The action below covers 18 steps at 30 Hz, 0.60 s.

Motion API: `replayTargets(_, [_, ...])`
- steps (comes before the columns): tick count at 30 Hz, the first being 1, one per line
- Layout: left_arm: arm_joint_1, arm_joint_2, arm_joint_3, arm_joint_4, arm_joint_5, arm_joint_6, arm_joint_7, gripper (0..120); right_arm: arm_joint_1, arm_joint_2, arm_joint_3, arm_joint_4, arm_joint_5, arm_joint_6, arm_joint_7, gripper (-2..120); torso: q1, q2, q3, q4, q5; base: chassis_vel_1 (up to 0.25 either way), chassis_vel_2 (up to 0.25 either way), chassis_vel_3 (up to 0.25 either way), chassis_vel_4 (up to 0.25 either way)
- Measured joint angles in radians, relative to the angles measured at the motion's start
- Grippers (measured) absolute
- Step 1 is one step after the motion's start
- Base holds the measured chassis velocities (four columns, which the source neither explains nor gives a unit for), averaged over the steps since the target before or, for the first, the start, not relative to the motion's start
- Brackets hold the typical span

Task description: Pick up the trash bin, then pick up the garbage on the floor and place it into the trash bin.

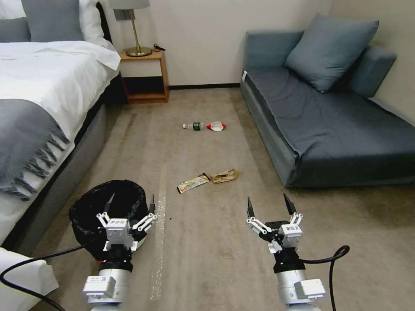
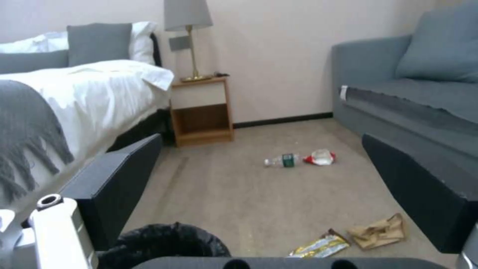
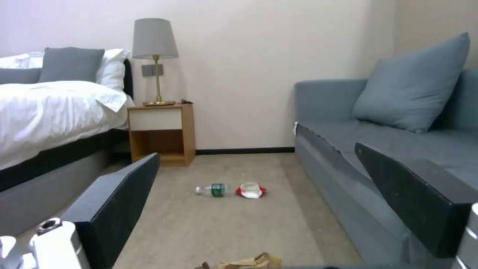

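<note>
I am holding my left gripper (image 1: 129,205) low at my left side, over the trash bin (image 1: 93,216), with its fingers (image 1: 109,202) standing apart and clamped on nothing. From the head view the fingers are overlapping the bin's black, crinkled bag lining; I cannot tell whether they are touching the rim or hanging just above it. The bin is sitting on the carpet (image 1: 203,259) close beside the bed (image 1: 39,108), and in my left wrist view its dark bag (image 2: 167,241) is showing just below the gripper.

I am holding my right gripper (image 1: 268,206) out over bare carpet on my right, its fingers (image 1: 288,203) spread wide and gripping nothing.

The garbage is lying on the floor ahead of me in two pairs. Nearer, between my two grippers and a little farther out, the yellow-silver snack wrapper (image 1: 192,183) is lying just beside the crumpled brown paper bag (image 1: 224,176). Farther off, toward the nightstand (image 1: 145,75) and the wall, the clear bottle with the dark green label (image 1: 193,126) is lying on its side next to the red-and-white wrapper (image 1: 216,126). The grey sofa (image 1: 328,125) is standing along my right.
</note>
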Motion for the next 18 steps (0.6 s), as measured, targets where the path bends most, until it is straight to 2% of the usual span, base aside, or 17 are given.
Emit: replayTargets(18, [0.005,-0.015,-0.001,-0.011,0.005,0.001,-0.003,99,0.003,0.000,-0.020,-0.002,-0.004,-0.011,-0.001,100,0.000,0.000,0.000,0.0000,0.0000,0.000,0.000,0.000,0.000])
